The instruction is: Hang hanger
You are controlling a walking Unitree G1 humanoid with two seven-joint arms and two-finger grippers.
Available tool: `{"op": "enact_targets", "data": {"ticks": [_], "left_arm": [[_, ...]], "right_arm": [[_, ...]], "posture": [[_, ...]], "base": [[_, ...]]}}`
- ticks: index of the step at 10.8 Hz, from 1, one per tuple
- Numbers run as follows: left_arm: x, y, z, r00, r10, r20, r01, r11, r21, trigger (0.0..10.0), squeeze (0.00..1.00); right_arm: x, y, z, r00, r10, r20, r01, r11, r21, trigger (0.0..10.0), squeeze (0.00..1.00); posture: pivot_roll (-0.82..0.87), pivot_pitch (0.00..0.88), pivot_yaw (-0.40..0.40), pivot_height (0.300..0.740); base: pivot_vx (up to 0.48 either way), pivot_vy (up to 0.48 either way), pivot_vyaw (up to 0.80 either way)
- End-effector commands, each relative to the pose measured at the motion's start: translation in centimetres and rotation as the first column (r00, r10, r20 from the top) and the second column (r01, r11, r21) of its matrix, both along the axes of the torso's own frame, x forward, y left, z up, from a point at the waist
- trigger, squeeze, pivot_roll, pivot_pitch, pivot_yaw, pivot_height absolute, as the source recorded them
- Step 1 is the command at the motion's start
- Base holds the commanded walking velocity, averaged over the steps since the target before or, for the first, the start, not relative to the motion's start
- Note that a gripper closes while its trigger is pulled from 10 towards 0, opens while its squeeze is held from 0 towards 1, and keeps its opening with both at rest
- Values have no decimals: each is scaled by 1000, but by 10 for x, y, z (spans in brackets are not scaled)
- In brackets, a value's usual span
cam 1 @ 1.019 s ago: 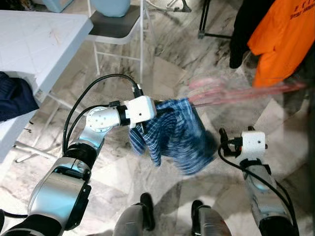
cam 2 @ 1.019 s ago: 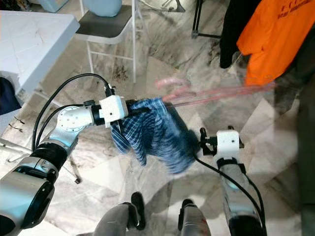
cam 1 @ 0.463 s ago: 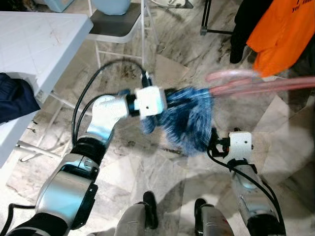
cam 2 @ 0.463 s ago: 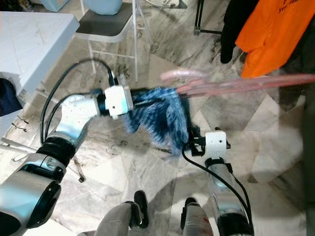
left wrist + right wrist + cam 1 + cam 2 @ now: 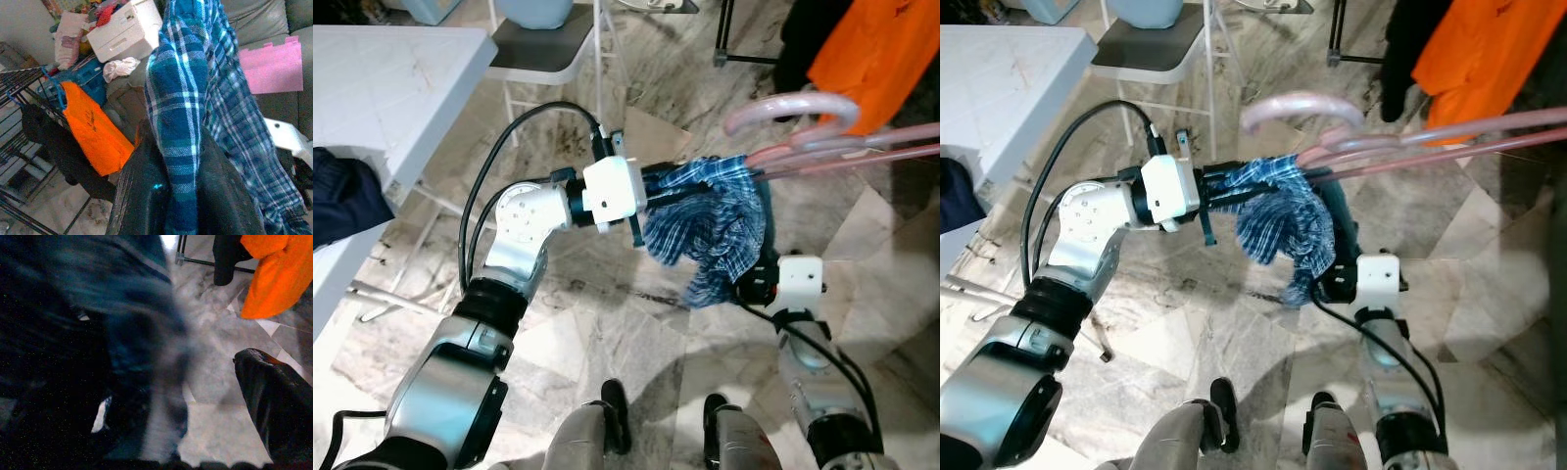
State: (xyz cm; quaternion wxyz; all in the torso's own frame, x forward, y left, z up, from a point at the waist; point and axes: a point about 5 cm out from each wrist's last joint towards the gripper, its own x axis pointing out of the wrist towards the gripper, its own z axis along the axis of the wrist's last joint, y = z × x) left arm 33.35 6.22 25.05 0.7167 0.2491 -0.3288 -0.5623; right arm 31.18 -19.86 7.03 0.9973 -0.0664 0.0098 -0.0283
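Plaid shirt, curved pink hanger

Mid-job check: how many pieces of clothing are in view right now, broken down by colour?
Blue plaid shirt, gripped by the left hand: 1
Orange garment, hanging: 1
Black garment, hanging beside the orange one: 1
Dark navy garment, on the white table: 1
Total: 4
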Motion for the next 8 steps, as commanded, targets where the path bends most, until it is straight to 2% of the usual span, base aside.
{"op": "enact_targets", "data": {"ticks": [1,2,3,4,6,8], "left_arm": [[-3,4,9,1000,-11,22,11,1000,-23,0,0],[-4,2,15,1000,-17,21,17,999,-46,0,0],[-5,1,20,1000,-13,22,14,998,-65,0,0],[-4,3,26,1000,-3,12,5,996,-91,0,0],[-1,10,26,1000,28,8,-27,996,-81,0,0],[3,19,9,997,71,-29,-72,997,-40,0,0]], "right_arm": [[-8,3,-17,997,-12,-73,12,1000,7,10000,0],[-11,0,-24,993,-39,-113,44,998,37,8118,0],[-16,-7,-33,983,-85,-164,96,993,62,0,0],[-24,-22,-44,963,-155,-222,181,978,101,0,0],[-40,-62,-52,896,-340,-285,390,910,141,0,0],[-46,-97,-35,854,-476,-209,509,849,143,0,0]], "posture": [[-45,327,213,740],[-48,328,214,740],[-48,329,213,740],[-49,330,213,740],[-48,327,215,740],[-59,323,215,740]], "base": [[0,0,0],[0,0,0],[0,0,0],[0,0,0],[0,0,0],[0,0,0]]}}
